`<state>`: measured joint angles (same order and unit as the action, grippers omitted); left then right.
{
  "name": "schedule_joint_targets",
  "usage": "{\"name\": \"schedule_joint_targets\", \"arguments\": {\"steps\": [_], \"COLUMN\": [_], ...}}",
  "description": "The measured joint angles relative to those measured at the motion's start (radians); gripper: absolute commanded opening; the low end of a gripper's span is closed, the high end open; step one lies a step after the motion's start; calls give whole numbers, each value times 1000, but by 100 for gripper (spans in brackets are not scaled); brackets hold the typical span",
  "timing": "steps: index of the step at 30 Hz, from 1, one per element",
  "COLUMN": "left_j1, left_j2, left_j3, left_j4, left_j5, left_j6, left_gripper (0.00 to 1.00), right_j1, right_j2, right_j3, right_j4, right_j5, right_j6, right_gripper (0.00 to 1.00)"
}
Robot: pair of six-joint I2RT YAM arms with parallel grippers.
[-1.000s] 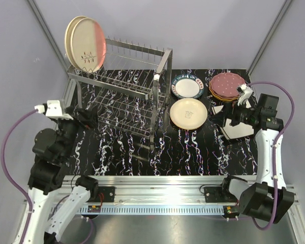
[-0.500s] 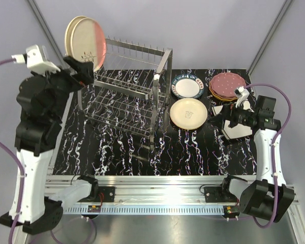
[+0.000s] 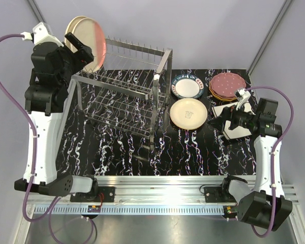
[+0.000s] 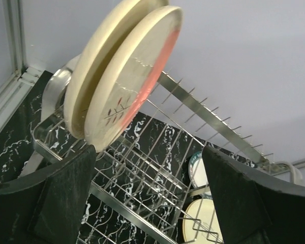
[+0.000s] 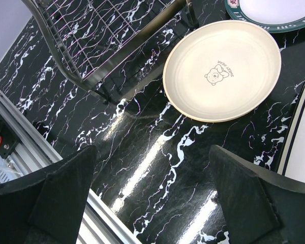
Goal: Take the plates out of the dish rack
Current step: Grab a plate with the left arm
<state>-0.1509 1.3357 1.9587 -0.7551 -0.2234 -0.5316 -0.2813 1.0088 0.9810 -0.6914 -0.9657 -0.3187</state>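
The left tool (image 4: 148,195), jaws spread wide and empty, faces the two cream plates (image 4: 123,76) standing on edge at the dish rack's (image 4: 203,111) far-left end, just ahead and above, far from the right arm (image 3: 267,147).

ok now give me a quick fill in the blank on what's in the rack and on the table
1. The dish rack holds ___ standing plates.
2. The left gripper, close to them, has its jaws ___.
3. The stack at the far right of the table is topped by a ___ dotted plate.
4. The cream plate with the dark edge is ___ in shape.

Missing words: two; open; maroon; square
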Motion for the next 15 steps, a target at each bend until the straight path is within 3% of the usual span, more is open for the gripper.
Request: {"name": "schedule_joint_targets", "arguments": {"steps": [15], "left_j1": [67], "left_j2": [56], "left_j3": [-2], "left_j4": [19], "left_j5": [-23], "left_j6": [93], "left_gripper": [79], "right_j1": [0], "right_j2": [-6], "right_j3": [-6], "right_j4": [2], "right_j5": [7], "right_j6": [0], "right_gripper": [100]}}
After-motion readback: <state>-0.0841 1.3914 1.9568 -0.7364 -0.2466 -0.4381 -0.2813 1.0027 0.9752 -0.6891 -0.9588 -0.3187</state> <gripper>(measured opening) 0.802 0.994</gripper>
